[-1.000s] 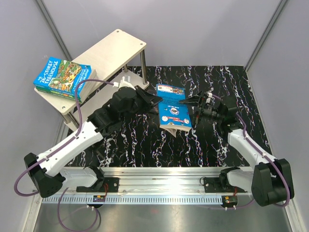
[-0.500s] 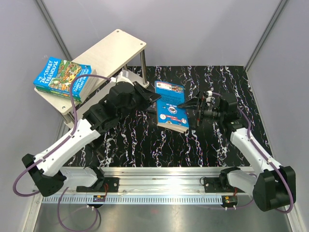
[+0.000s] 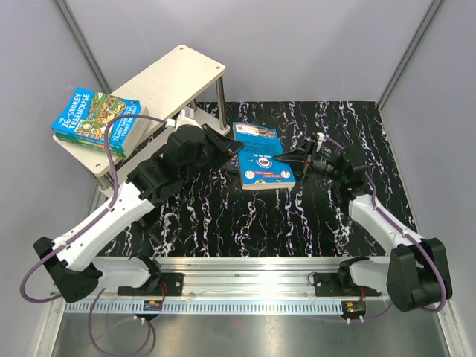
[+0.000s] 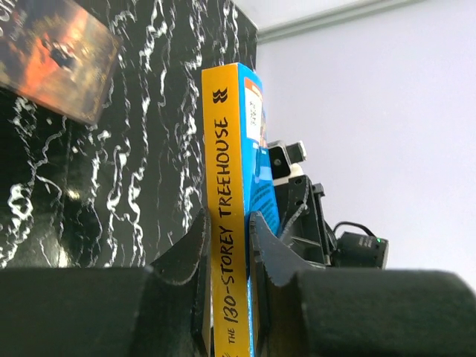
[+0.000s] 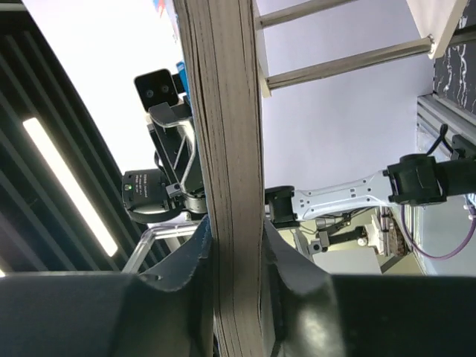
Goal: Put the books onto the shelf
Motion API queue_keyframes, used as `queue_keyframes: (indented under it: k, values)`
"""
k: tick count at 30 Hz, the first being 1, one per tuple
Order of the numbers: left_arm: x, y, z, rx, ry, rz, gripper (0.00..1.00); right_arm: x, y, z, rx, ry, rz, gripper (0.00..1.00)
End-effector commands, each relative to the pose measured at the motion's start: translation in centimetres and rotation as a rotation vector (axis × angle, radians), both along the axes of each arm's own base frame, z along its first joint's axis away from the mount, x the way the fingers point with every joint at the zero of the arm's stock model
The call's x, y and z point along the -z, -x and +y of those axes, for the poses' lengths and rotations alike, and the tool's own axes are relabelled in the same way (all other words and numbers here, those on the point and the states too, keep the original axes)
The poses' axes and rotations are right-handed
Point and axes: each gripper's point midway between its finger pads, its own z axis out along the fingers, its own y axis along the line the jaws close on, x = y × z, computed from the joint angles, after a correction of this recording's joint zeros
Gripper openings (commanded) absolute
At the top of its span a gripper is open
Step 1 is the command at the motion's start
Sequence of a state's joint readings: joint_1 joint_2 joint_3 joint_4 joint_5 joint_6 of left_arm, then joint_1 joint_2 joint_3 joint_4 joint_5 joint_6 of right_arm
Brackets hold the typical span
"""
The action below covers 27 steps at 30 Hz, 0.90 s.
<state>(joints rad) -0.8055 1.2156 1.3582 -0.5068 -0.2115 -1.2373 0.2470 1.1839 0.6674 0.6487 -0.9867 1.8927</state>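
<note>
the right gripper (image 3: 296,158), which a second ago stood spread wide just beside the right edge of the blue book (image 3: 262,158), has closed onto that edge, its fingers now pressing the page block from both sides. the book has shifted a little toward the far side of the surface and leftward, and looks flatter than before. the left arm has risen at the elbow, carrying the left gripper (image 3: 232,155) slightly back.

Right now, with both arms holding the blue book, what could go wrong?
The left fingers pinch the blue book at its spine and the right fingers at its page edge: uneven pulling could bend or tear it. Swung towards the shelf, it could strike a metal leg.
</note>
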Motion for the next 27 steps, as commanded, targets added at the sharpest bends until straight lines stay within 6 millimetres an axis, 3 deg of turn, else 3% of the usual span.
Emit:
queue_keyframes:
  k: [1,5,6,8,9,10,11,12,13,15,18,21,24,25,26,27]
  values:
    - [-1.4,0.6,-1.0,0.032,-0.021,-0.05,0.0,-5.4,-0.1,0.2,-0.002,-0.087,-0.131,0.22]
    - [-1.4,1.7,-1.4,0.06,-0.118,-0.056,0.0,-5.3,-0.5,0.9,-0.036,-0.02,-0.177,0.05]
    - [-1.4,1.8,-1.3,0.059,-0.137,-0.06,0.0,-4.2,-0.9,1.2,-0.046,0.015,-0.125,0.0]
    - [-0.9,2.9,-1.0,0.082,-0.202,-0.058,0.0,-3.5,-1.7,1.5,-0.048,0.094,-0.18,0.0]
    - [-1.7,3.0,-0.4,0.06,-0.216,-0.072,0.05,-1.6,-2.1,1.6,-0.06,0.161,-0.086,0.0]
    - [-0.7,3.6,0.6,0.054,-0.282,-0.041,0.09,-0.4,-2.8,1.9,-0.07,0.209,-0.07,0.0]
    - [-0.8,4.3,1.0,0.058,-0.31,-0.044,0.15,-1.0,-3.5,1.9,-0.066,0.27,-0.204,0.0]
    - [-1.5,4.5,1.8,0.032,-0.328,-0.056,0.3,0.9,-3.4,1.9,-0.092,0.33,-0.11,0.0]
    - [-0.8,5.2,2.9,0.032,-0.383,-0.033,0.4,2.3,-4.2,2.0,-0.104,0.368,-0.129,0.0]
    - [-0.9,6.5,4.5,0.025,-0.445,-0.031,0.56,3.4,-5.1,2.3,-0.116,0.391,-0.11,0.0]
    - [-1.3,7.9,6.1,-0.003,-0.499,-0.039,0.65,4.9,-6.0,2.7,-0.124,0.415,-0.115,0.0]
    - [-1.9,9.2,7.5,-0.02,-0.545,-0.041,0.69,7.2,-6.7,5.0,-0.177,0.434,-0.104,0.0]
    - [-3.7,10.0,7.8,-0.011,-0.558,-0.075,0.71,7.3,-6.4,8.3,-0.241,0.432,-0.149,0.0]
    - [-3.4,10.2,7.4,0.005,-0.605,-0.071,0.72,7.5,-7.2,9.5,-0.254,0.432,-0.152,0.0]
    - [-5.3,10.1,7.6,-0.006,-0.579,-0.104,0.72,7.6,-6.3,11.3,-0.3,0.425,-0.157,0.0]
    - [-5.6,10.2,7.5,0.005,-0.604,-0.111,0.73,8.4,-6.7,12.5,-0.317,0.419,-0.161,0.0]
